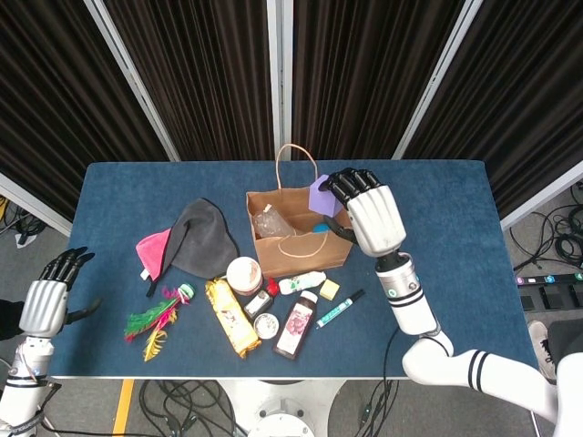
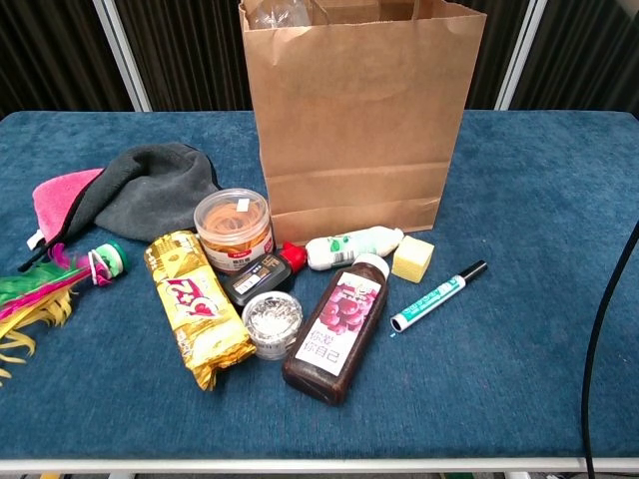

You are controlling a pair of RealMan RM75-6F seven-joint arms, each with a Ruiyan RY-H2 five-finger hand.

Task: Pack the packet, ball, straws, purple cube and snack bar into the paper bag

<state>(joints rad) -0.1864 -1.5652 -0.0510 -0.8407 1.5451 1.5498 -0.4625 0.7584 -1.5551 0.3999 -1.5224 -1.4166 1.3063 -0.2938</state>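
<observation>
My right hand (image 1: pixel 366 211) holds the purple cube (image 1: pixel 322 194) above the right end of the open paper bag (image 1: pixel 301 250). Inside the bag I see a clear packet (image 1: pixel 271 221) and a blue ball (image 1: pixel 322 228). The bag (image 2: pixel 361 115) stands upright in the chest view, where neither hand shows. The golden snack bar (image 1: pixel 230 316) lies flat on the table in front of the bag, also seen in the chest view (image 2: pixel 197 305). My left hand (image 1: pixel 46 300) hangs off the table's left front corner, fingers apart, holding nothing. I cannot make out the straws.
In front of the bag lie a round jar (image 2: pixel 234 224), a dark juice bottle (image 2: pixel 336 326), a small white bottle (image 2: pixel 351 246), a yellow cube (image 2: pixel 412 257), a marker (image 2: pixel 437 295) and a foil-topped cup (image 2: pixel 272 321). A grey cloth (image 2: pixel 150 190), pink cloth (image 2: pixel 56 205) and feather toy (image 2: pixel 50 287) lie left.
</observation>
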